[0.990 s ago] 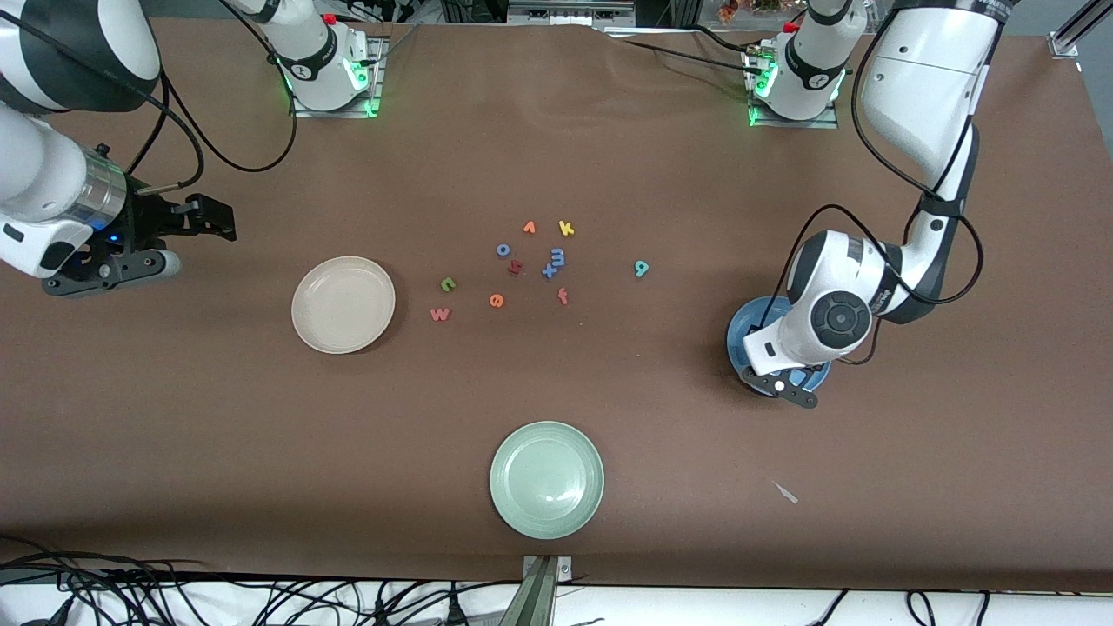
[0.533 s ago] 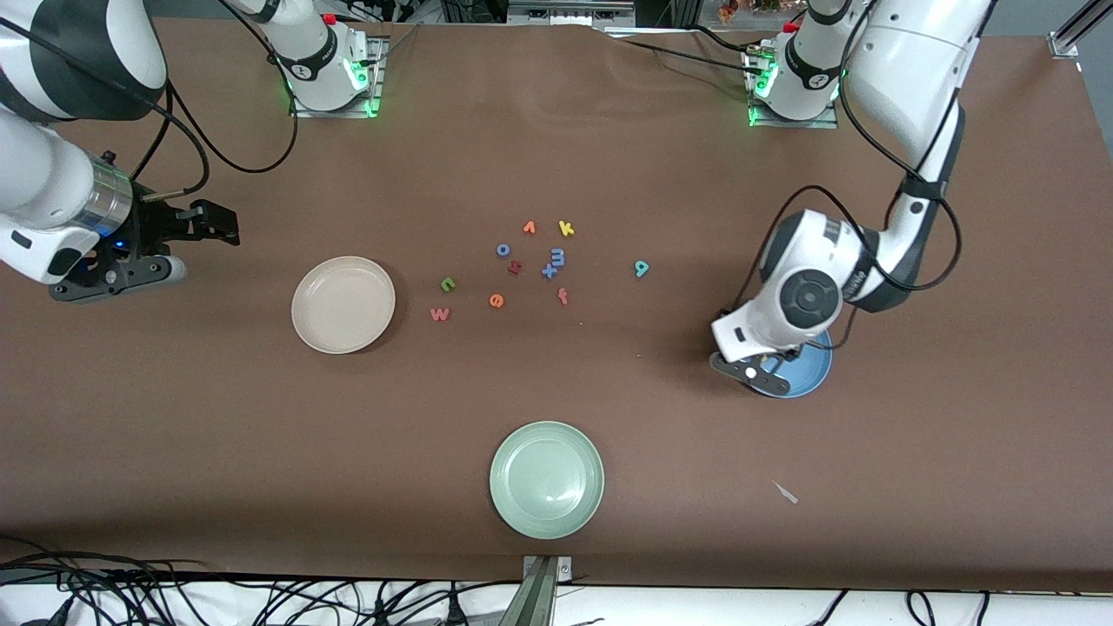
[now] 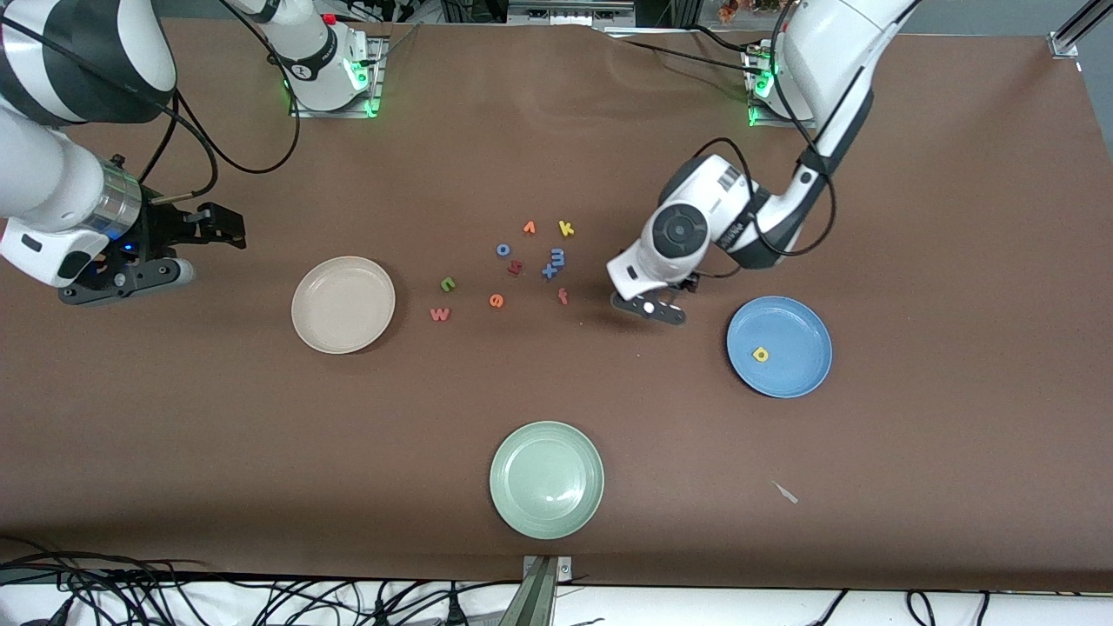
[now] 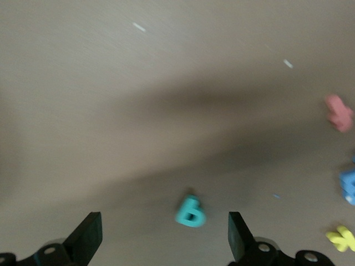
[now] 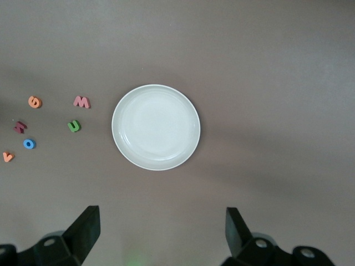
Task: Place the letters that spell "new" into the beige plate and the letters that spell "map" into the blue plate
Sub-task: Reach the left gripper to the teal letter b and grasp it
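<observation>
One letter of "map", the yellow round-bowled letter, already lay in the blue plate toward the left arm's end of the table. Your left gripper hung with its jaws wide apart and empty over bare table, with the teal round-bowled letter lying between the fingers in the left wrist view; the arm's body hid that letter from the front camera. The blue m sat in the loose cluster of letters at mid-table, touching the blue x.

None of "new" had been placed: the beige plate was bare, with the green n, the pinkish-red w and the orange e lying on the table between that plate and the cluster. Your right gripper waited, jaws open and holding nothing, above the table toward the right arm's end, its wrist camera looking down on the beige plate.

Judging by this, you were on the second letter of "map". The next move called for lowering the left gripper straight onto the teal letter, closing on its thin foam edges without pushing it flat or skidding it aside, then carrying it to the blue plate.
</observation>
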You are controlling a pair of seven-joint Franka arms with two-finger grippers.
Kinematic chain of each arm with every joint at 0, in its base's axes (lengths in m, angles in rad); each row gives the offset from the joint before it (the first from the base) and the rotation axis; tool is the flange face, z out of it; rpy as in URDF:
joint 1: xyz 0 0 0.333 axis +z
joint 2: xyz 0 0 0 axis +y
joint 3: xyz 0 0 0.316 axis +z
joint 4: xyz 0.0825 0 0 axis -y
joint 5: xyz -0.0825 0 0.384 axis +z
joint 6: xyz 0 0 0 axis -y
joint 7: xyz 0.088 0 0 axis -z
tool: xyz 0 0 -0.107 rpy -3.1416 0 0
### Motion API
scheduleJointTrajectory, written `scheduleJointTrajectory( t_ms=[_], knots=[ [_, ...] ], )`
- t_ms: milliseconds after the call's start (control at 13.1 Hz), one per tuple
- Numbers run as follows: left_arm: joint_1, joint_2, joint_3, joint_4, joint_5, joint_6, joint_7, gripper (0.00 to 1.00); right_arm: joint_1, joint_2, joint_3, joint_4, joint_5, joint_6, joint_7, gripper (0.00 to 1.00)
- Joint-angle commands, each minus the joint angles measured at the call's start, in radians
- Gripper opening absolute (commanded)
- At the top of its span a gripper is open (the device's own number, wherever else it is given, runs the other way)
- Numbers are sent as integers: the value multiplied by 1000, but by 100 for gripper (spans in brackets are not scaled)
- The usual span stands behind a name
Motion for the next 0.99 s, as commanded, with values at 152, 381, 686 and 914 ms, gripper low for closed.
scheduleJointTrajectory(
  t_ms=[152, 381, 686, 914],
  knots=[
    [9, -55, -4, -204, 19, 234, -17, 96, 32, 6, 3, -6, 18, 37, 63, 100],
    [8, -29, -6, -206, 114, 239, -28, 76, 56, 28, 4, -7, 20, 62, 103, 100],
    [1, -20, -4, -200, 137, 249, -42, 52, 116, 61, 48, -131, 43, 279, 268, 100],
    [1, -12, -6, -198, 142, 263, -45, 20, 112, 67, 134, -252, 38, 452, 402, 100]
  ],
)
